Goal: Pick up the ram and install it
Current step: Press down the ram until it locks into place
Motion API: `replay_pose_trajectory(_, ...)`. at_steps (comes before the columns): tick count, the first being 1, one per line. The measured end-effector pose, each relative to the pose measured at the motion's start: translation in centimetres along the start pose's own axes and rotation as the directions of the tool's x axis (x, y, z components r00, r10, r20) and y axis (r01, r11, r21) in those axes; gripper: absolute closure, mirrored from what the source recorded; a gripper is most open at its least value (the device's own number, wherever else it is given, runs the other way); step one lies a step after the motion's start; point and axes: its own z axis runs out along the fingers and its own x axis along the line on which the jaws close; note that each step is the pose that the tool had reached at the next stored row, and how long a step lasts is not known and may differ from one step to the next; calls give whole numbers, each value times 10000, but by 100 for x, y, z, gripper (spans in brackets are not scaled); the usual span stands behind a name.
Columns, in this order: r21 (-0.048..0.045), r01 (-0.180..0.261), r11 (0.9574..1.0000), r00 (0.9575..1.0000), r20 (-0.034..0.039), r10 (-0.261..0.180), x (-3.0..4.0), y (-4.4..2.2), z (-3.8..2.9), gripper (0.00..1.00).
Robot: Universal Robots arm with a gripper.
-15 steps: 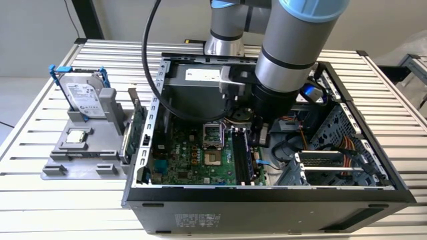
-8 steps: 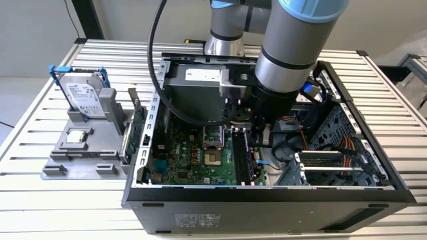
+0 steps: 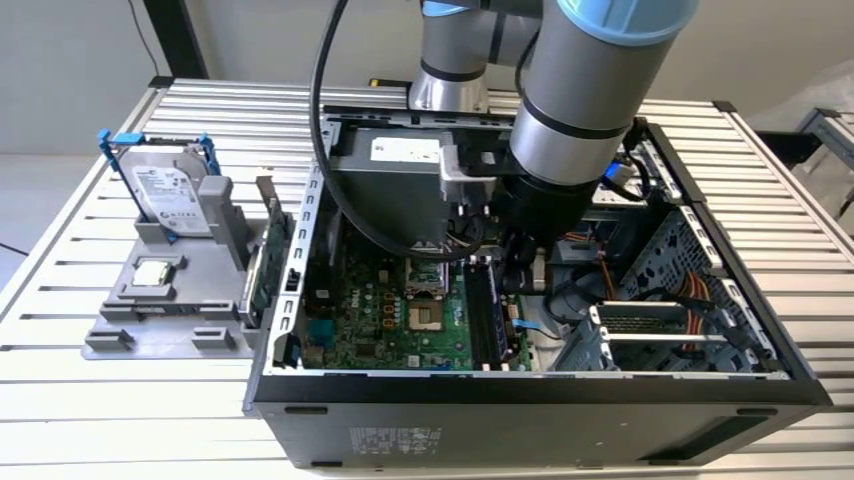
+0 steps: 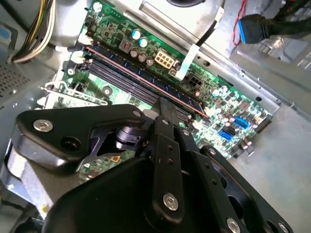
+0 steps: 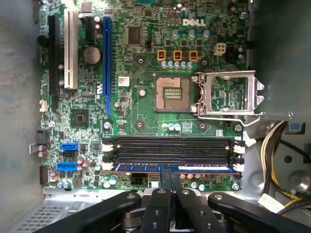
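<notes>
My pincer [image 5: 170, 180] hung inside the open computer case [image 3: 534, 385], fingers pressed together on the ram [image 5: 175, 168], which stood on edge in the motherboard's [image 5: 141, 104] outermost memory slot, beside three empty slots [image 5: 170, 148]. Whether it was fully seated I could not tell. The empty CPU socket [image 5: 170, 92] lay nearby. Outside, the hard drive [image 3: 171, 190] stood in a grey holder [image 3: 160, 310].
</notes>
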Motion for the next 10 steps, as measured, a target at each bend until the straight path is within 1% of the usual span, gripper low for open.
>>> replay_pose_trajectory(4,0,84,10000,10000,1,-84,0,-8,3,100)
replay_pose_trajectory(7,0,67,10000,10000,16,-67,0,-13,48,100)
replay_pose_trajectory(10,1,-71,10000,10000,30,71,-1,-15,104,100)
